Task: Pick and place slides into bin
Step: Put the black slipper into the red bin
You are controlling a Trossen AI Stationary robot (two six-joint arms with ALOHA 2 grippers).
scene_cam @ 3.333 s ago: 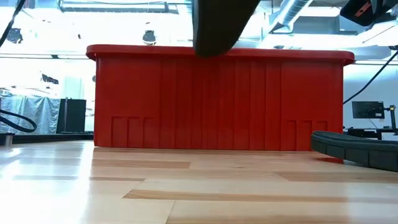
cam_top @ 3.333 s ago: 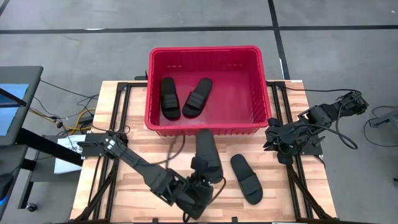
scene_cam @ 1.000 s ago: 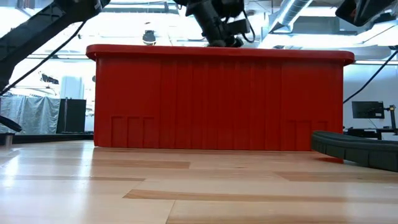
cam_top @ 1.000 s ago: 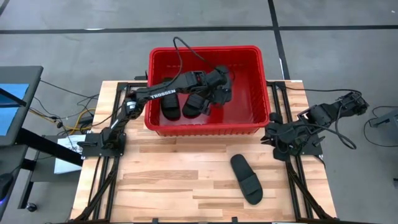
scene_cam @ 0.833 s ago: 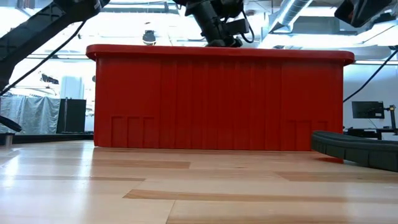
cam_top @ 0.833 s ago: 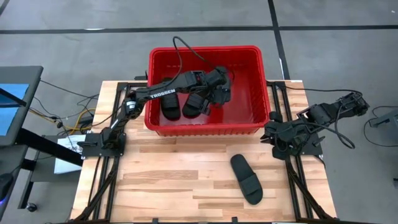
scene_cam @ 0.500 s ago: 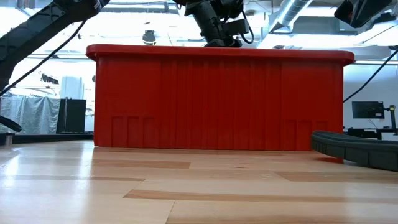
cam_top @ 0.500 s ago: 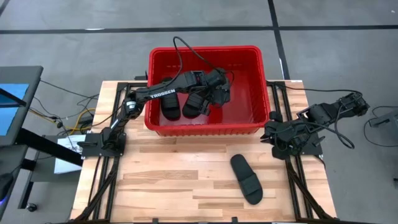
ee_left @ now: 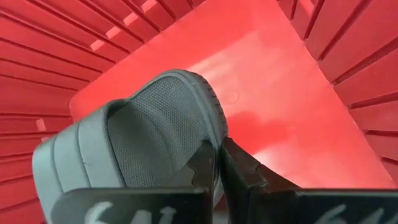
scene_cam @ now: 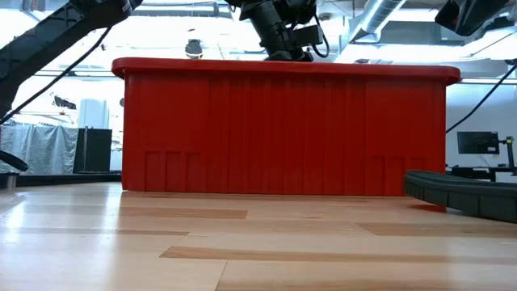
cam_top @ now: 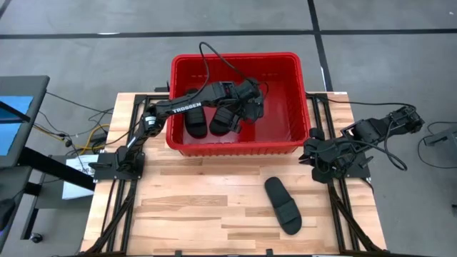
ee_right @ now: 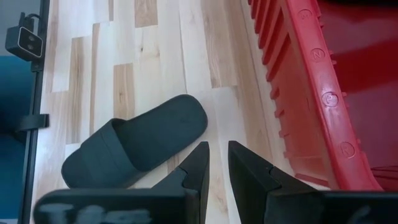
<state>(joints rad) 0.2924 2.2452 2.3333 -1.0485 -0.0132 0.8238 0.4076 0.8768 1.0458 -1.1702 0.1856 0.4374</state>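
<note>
Overhead, the large rectangular red plastic bin (cam_top: 285,100) is sitting at the far edge of the light wooden slatted desk (cam_top: 186,207). Two black ribbed-strap slide sandals (cam_top: 195,111) are lying side by side on its floor towards the left wall. The dark left arm is reaching over the bin's left rim, and its left claw (cam_top: 255,107) is hanging inside near the middle, pinched shut on a third black slide (cam_top: 251,98). A fourth black slide sandal (cam_top: 283,205) is lying alone on the desk in front of the bin, towards the right. The right claw (cam_top: 314,163) is waiting over the desk's right edge, just beside the bin's front right corner.

At desk level, the bin's ribbed front wall (scene_cam: 283,129) is filling the middle of the picture, the left arm is dipping behind its rim from above, and the lone slide's edge (scene_cam: 468,196) is showing at the right.

From the left wrist, the left claw's fingers (ee_left: 239,180) are closing tight on the sole edge of the grey-looking textured slide (ee_left: 143,143), which is hanging above the red bin floor (ee_left: 273,93).

From the right wrist, the right claw (ee_right: 217,163) is holding nothing, its jaws standing slightly apart over bare desk between the lone slide (ee_right: 137,146) and the bin's rolled rim (ee_right: 317,93).
</note>
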